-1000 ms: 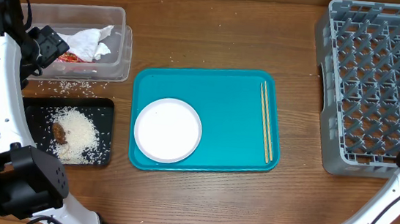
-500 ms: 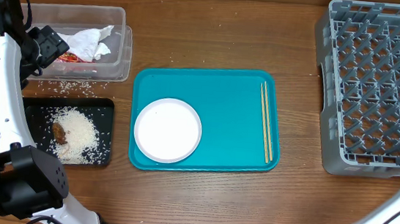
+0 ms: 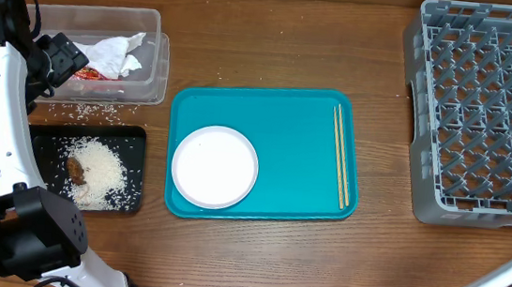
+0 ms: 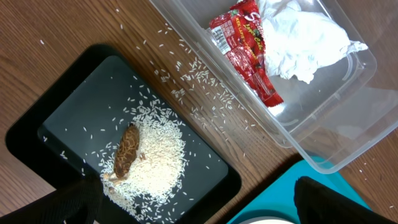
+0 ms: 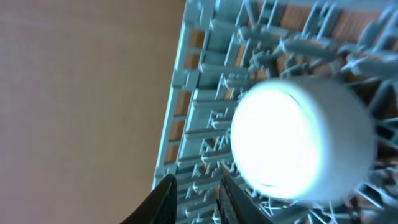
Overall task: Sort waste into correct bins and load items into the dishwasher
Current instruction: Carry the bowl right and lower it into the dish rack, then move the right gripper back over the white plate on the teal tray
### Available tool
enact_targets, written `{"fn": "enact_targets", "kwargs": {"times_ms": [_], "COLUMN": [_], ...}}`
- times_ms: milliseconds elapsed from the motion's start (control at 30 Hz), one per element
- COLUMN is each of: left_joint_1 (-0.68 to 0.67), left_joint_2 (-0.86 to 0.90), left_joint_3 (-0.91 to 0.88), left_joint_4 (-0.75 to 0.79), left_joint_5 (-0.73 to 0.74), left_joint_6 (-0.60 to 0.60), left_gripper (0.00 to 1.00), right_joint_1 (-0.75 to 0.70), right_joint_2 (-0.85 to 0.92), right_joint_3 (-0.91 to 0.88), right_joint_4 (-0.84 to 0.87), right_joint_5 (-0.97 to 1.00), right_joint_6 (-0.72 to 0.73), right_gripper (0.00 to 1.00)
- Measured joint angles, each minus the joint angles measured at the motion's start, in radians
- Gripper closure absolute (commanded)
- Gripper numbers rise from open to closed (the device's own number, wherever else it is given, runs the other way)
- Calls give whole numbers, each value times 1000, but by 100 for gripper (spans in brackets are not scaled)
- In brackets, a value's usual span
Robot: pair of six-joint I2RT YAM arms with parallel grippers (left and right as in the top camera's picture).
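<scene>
2 items are left on the teal plastic tray (image 3: 296, 119): the round white plate (image 3: 214, 166) at 8 o'clock and the thin wooden chopsticks (image 3: 340, 156) at 3 o'clock. A small white bowl (image 5: 301, 137) sits in the grey pegged plastic rack (image 3: 476, 108). The crumpled white napkins (image 4: 305, 37) and red wrapper (image 4: 245, 50) lie in the clear plastic tub (image 4: 336, 137), and the rice (image 4: 155, 155) in the flat black tray (image 4: 74, 118). The left gripper (image 4: 205, 200) gapes empty. The right gripper (image 5: 199, 202) has its jaws slightly apart, also empty.

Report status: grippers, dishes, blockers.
Left gripper open, empty. Right gripper slightly open, empty, by white bowl in rack. Plate, chopsticks on teal tray. Nothing blocking.
</scene>
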Motion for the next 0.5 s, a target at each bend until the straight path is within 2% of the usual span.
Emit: {"fn": "enact_targets", "kwargs": {"times_ms": [267, 367, 500], "left_joint_1": [0, 0, 0], "left_joint_2": [0, 0, 0], "left_joint_3": [0, 0, 0], "left_joint_4": [0, 0, 0], "left_joint_5": [0, 0, 0], "left_joint_6": [0, 0, 0], "left_gripper": [0, 0, 0], "right_joint_1": [90, 137, 196], "right_joint_2": [-136, -134, -134], "right_joint_3": [1, 0, 0], "right_joint_4": [-53, -75, -99], "right_joint_5": [273, 357, 387], "right_joint_6": [-64, -79, -109], "right_gripper": [66, 72, 72]}}
